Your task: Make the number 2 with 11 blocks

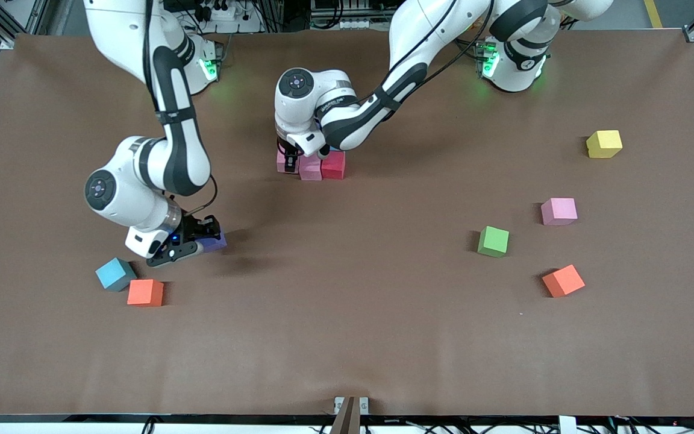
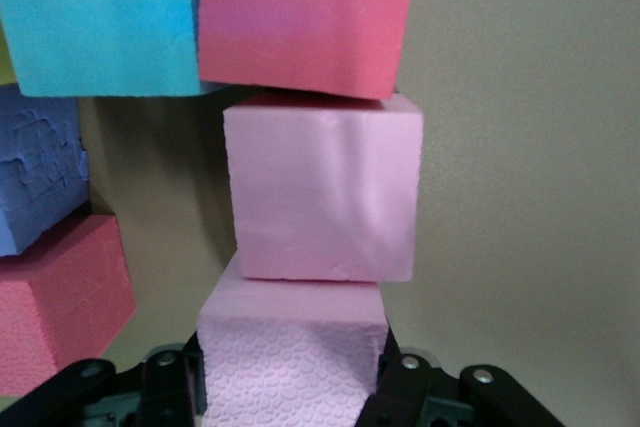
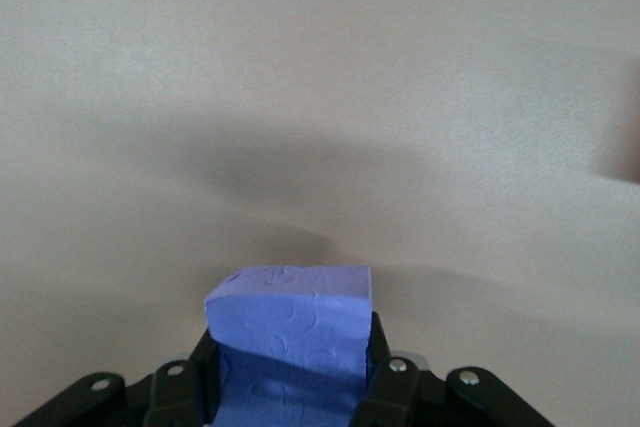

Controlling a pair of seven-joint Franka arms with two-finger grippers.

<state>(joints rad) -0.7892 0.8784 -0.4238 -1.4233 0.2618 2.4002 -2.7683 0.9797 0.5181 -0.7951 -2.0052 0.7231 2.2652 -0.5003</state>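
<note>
The front view looks down from high across the brown table (image 1: 347, 337), facing both robot bases. Each wrist view sits close above its own gripper; the left one shares the small pink foam cube (image 2: 290, 367) (image 1: 283, 160) with it.

- Dial centred on the table (image 1: 347, 337) in the front view, with twelve toward the robots' bases.
- Row of three blocks (image 1: 321, 167) at eleven o'clock, touching side by side along the nine-to-three line.
- Left gripper (image 1: 290, 164) clamps the row's nine-o'clock end block (image 1: 281, 161).
- Right gripper (image 1: 195, 244) at nine o'clock, closed on the held block (image 1: 217, 243).
- Pair of blocks (image 1: 130, 283) at eight o'clock, just beside each other and near the right gripper.
- Four scattered blocks, well apart, toward the left arm's end: top block (image 1: 603, 144) at two, side block (image 1: 558, 211) at three, inner block (image 1: 493, 241) nearest the centre, low block (image 1: 564, 280) at four.
</note>
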